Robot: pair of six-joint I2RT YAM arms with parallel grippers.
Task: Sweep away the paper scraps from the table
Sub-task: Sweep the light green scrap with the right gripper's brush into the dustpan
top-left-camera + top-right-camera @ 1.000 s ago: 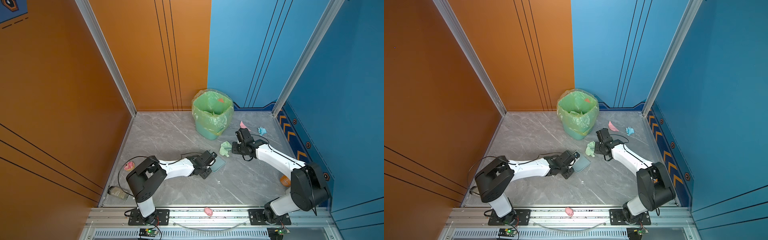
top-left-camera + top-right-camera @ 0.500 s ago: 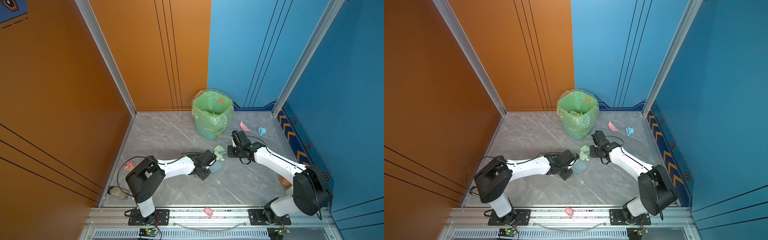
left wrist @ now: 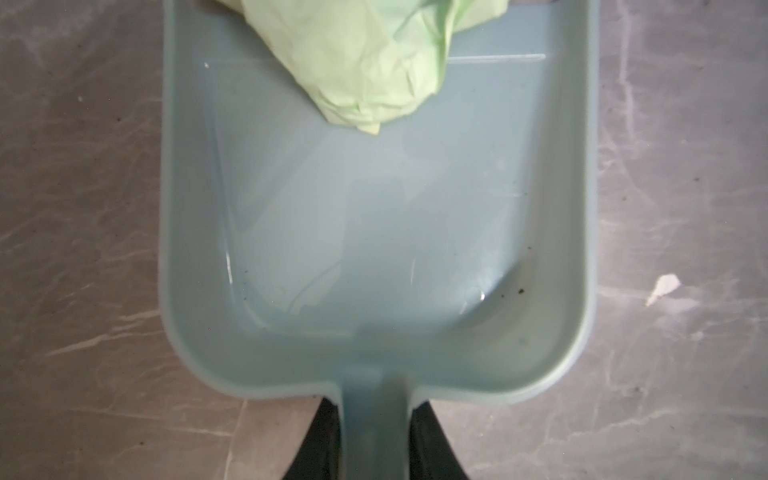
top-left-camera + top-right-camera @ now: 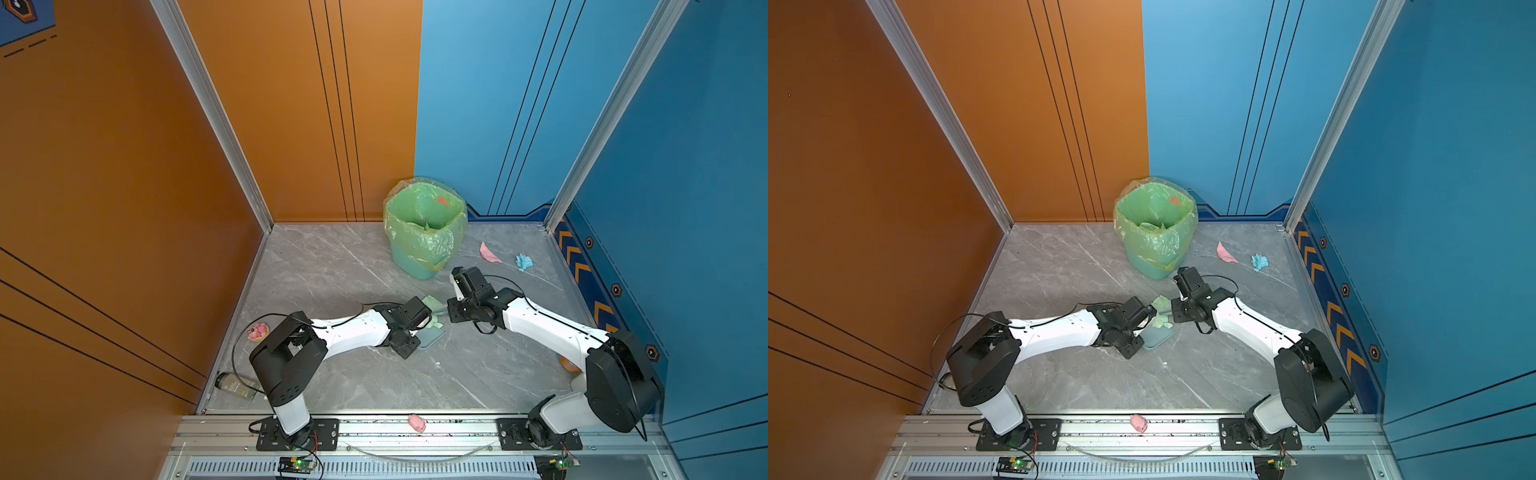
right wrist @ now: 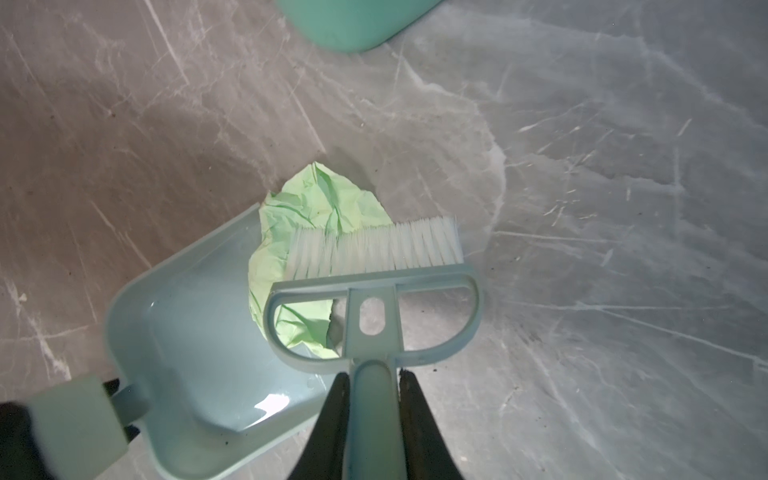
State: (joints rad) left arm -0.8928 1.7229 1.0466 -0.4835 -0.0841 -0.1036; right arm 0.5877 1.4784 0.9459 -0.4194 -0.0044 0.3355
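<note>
The right tool (image 5: 372, 424) is clamped on the brush (image 5: 374, 249) handle, and the left tool (image 3: 376, 436) on the dustpan (image 3: 374, 232) handle. The pale green scrap (image 5: 324, 199) lies half over the pan's lip with the bristles against it. It looks feather-light, soft and probably springy, so it is better pushed from behind than pinched. The grey desk (image 4: 332, 266) looks slick. The bin (image 4: 411, 262) stands near, a pink scrap (image 4: 489, 253) and a blue scrap (image 4: 524, 262) lie beyond it, and walls close in.

A green bin (image 4: 409, 264) with a yellow-green bag (image 4: 436, 245) stands at 12 o'clock. A little pink pig (image 4: 417, 423) lies at 6 o'clock. A small bottle (image 4: 235, 385) lies on its side at 8 o'clock. A round pink toy (image 4: 258, 332) sits at 9 o'clock.
</note>
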